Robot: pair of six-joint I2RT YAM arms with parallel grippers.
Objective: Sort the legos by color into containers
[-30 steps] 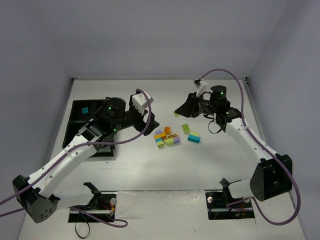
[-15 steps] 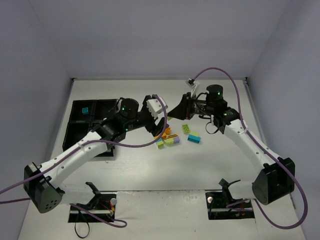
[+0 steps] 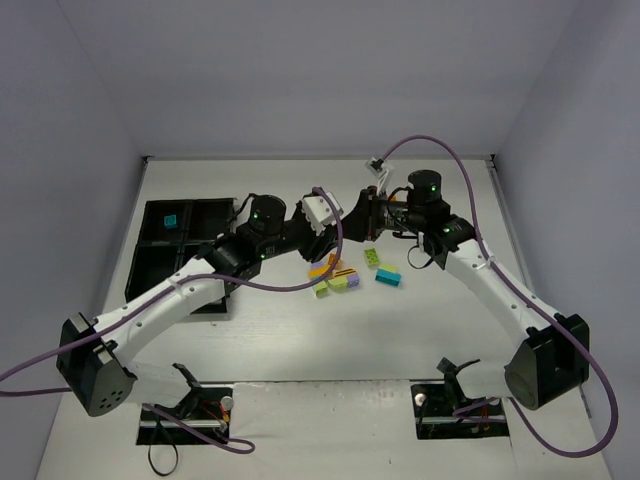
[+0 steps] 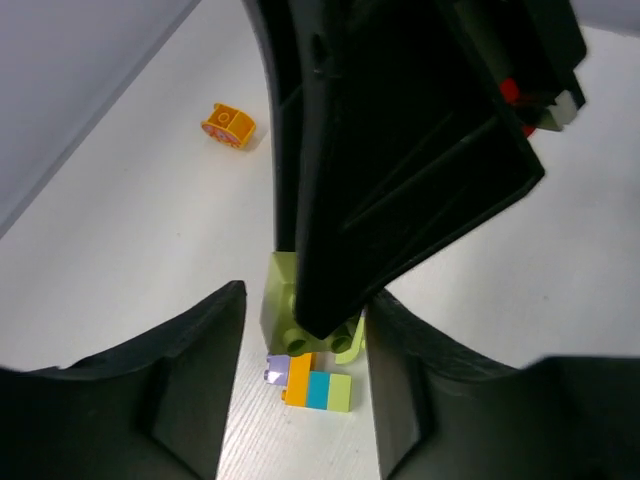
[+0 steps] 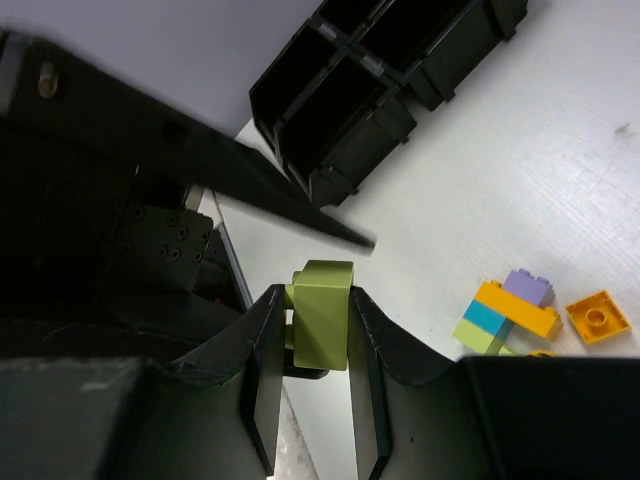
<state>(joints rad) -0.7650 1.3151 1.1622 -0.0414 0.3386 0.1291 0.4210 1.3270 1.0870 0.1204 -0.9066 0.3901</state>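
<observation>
Right fingers [image 5: 262,380]: you have them clamped on a lime brick [image 5: 322,312], held above the table [image 5: 480,200].
Left fingers [image 4: 190,385]: half spread, flanking that brick, gripping nothing.
Other legos [image 3: 345,272]: loose on the table, right of the tray [image 3: 160,255].

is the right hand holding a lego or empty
Holding: the right hand is shut on a lime-green lego, pinched between its fingers in the right wrist view.
</observation>
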